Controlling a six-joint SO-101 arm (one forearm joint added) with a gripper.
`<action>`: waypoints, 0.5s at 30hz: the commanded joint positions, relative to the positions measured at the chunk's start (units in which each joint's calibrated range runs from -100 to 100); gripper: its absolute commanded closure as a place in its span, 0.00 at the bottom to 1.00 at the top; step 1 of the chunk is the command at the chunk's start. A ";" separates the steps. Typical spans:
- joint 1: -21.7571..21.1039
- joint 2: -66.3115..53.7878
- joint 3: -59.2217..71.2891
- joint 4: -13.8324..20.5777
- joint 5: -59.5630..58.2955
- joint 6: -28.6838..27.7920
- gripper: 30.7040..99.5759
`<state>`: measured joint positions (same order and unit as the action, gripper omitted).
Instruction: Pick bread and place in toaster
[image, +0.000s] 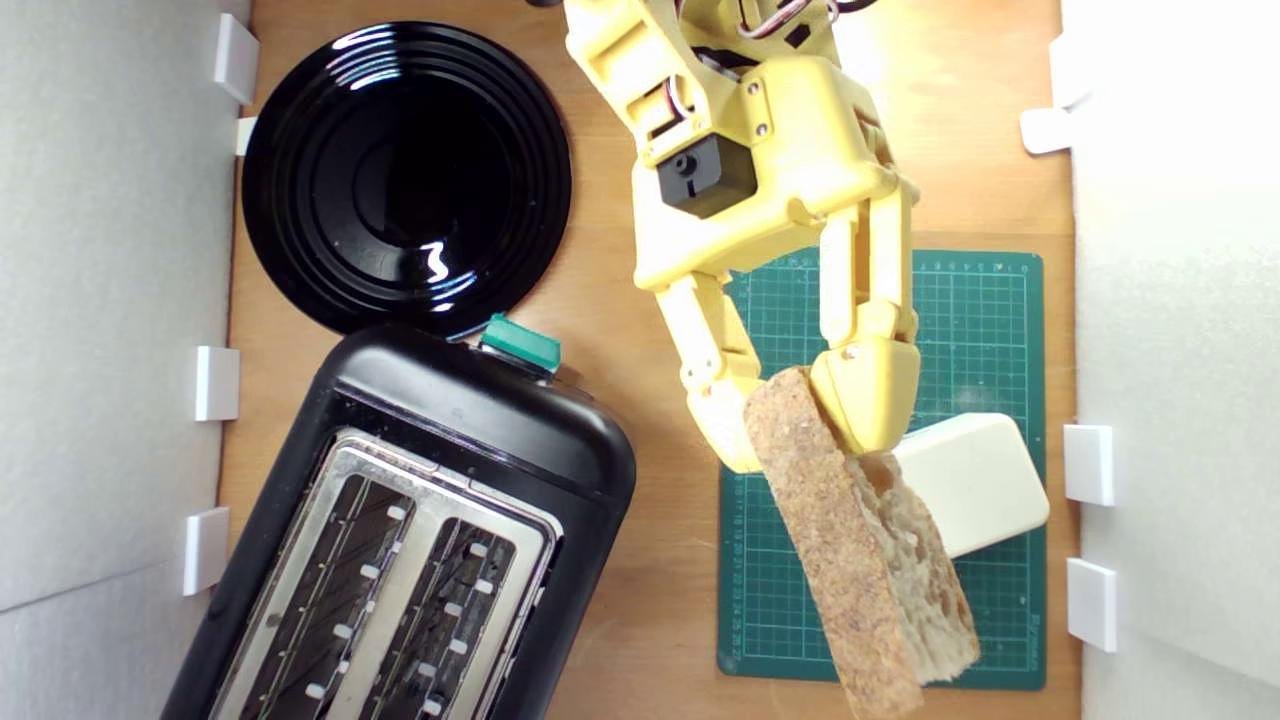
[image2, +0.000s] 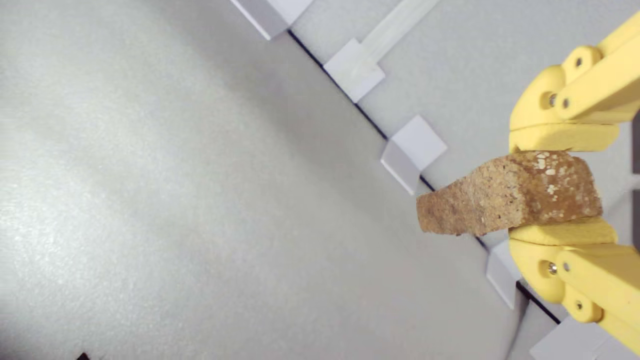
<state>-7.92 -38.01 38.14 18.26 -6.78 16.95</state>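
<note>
Bread clamped in gripper, above the mat

Bread (image: 862, 560) sits closest to you in the exterior view: brown floury crust edge facing up, pale holey crumb on the side toward the exterior view's right. Your yellow gripper (image: 800, 420) is closed on its upper end, one finger on each face; the wrist view shows the same pinch on the crust (image2: 510, 200). The slice hangs over the green cutting mat (image: 985, 300), overlapping a white rounded block (image: 985, 475) in that view. Toaster (image: 400, 540) lies well apart at the exterior view's lower left, both slots showing bare wire guides, green lever knob (image: 520, 342) at its top end. Black plate (image: 405, 175) holds nothing.
</note>
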 joint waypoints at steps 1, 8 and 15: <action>1.71 -3.09 -9.32 -5.02 7.29 4.89 0.62; 6.47 -3.09 -15.85 -11.64 15.23 12.22 0.62; 12.19 -3.09 -18.30 -11.73 19.07 15.83 0.62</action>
<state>1.69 -38.18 24.46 6.18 10.76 31.23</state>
